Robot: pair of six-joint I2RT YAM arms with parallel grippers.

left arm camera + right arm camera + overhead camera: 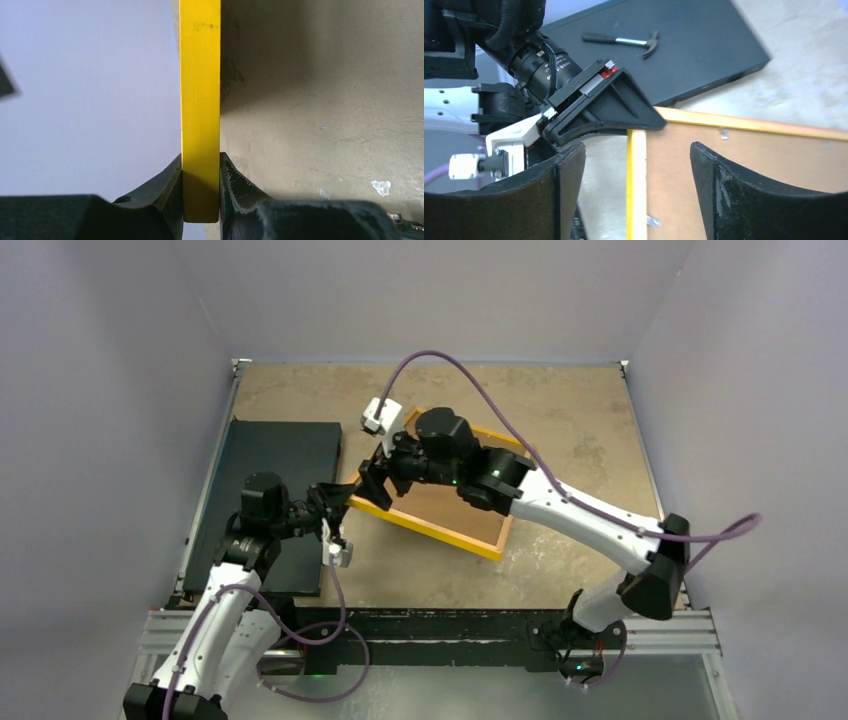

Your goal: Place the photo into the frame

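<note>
Yellow frame [430,530], back up: left claw [201,170] pinches its edge; right claw [638,150] gapes empty. Photo unseen; next, likely secure backing [749,165].

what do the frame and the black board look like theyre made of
The frame: likely painted wood; matte yellow coat, faintly scuffed, pale bare inner edge. The black board: rigid slab with smooth dull sheen; plastic or coated board, unclear which.
</note>
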